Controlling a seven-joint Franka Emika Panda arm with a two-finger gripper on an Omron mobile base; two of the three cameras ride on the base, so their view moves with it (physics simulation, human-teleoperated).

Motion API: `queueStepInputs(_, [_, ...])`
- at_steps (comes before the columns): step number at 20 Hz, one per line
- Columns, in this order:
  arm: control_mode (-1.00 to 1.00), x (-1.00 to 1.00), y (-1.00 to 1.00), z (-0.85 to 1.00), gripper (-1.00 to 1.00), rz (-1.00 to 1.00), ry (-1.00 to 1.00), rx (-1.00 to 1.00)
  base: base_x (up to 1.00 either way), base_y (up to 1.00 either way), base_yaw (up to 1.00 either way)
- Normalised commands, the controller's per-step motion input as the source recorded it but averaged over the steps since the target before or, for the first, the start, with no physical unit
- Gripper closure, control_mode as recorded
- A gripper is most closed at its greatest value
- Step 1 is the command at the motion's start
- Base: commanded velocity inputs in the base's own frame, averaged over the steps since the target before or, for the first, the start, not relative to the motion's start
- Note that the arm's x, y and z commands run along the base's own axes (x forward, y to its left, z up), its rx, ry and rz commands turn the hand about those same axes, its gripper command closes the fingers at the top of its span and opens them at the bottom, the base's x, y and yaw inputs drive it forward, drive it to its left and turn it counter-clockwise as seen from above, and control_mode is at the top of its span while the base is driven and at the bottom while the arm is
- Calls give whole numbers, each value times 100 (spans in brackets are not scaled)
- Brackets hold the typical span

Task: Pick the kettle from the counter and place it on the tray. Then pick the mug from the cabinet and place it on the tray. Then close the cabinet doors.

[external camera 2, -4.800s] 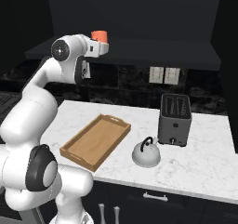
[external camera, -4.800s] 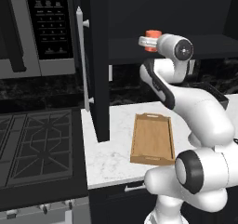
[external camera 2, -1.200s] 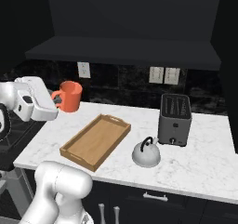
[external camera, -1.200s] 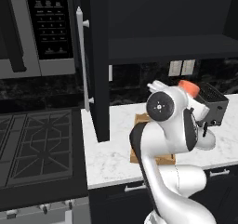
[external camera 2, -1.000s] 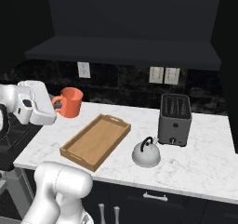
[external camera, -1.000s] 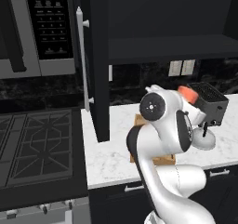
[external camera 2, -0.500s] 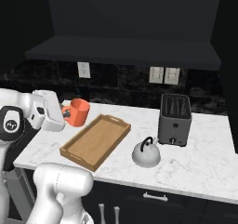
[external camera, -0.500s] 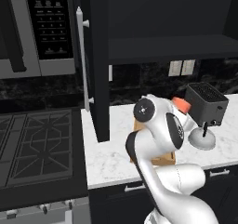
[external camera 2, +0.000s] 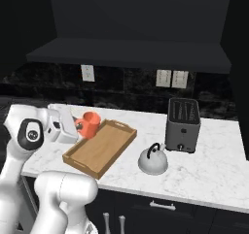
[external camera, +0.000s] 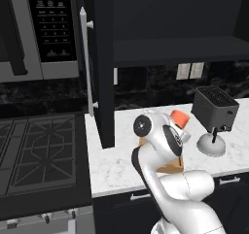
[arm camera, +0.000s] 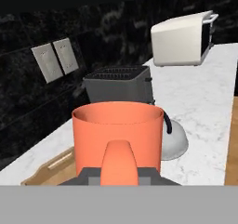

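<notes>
On the marble counter (external camera 2: 209, 165) lies the tray (external camera 2: 104, 145); the pincer (external camera 2: 77, 126), clamped on the mug's handle, holds the mug (external camera 2: 89, 124) upright, mouth up.

Dark kitchen, dim light. Back wall is black marble-look tile (external camera 2: 121, 90) w/ faint white veins. Single wall outlet (external camera 2: 87, 73) at left, double switch plate (external camera 2: 171, 78) further right, just above a boxy dark toaster (external camera 2: 182, 125). Far left: silver-and-black microwave (external camera: 46, 31) mounted over a black gas stovetop (external camera: 39, 155) w/ cast grates. Lower cupboards (external camera 2: 160, 208) dark, silver pulls. A white breadbox-type appliance (arm camera: 182, 38) sits at the far end.
</notes>
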Motion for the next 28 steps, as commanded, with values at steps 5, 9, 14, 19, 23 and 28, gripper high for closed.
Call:
queueStepInputs(5, [-100, 42, -1, -47, 100, -16, 0, -2, 0, 0, 0])
queueStepInputs(9, [-100, 53, 0, -34, 100, -26, 4, -4, 0, 0, 0])
queueStepInputs(14, [-100, 59, 0, -26, 100, -22, 0, -2, 0, 0, 0])
queueStepInputs(19, [-100, 68, 0, -17, 100, -14, 5, -3, 0, 0, 0])
queueStepInputs(23, [-100, 60, 0, -23, 100, -4, 3, -2, 0, 0, 0])
queueStepInputs(28, [-100, 50, 1, -32, 100, -1, 1, -2, 0, 0, 0])
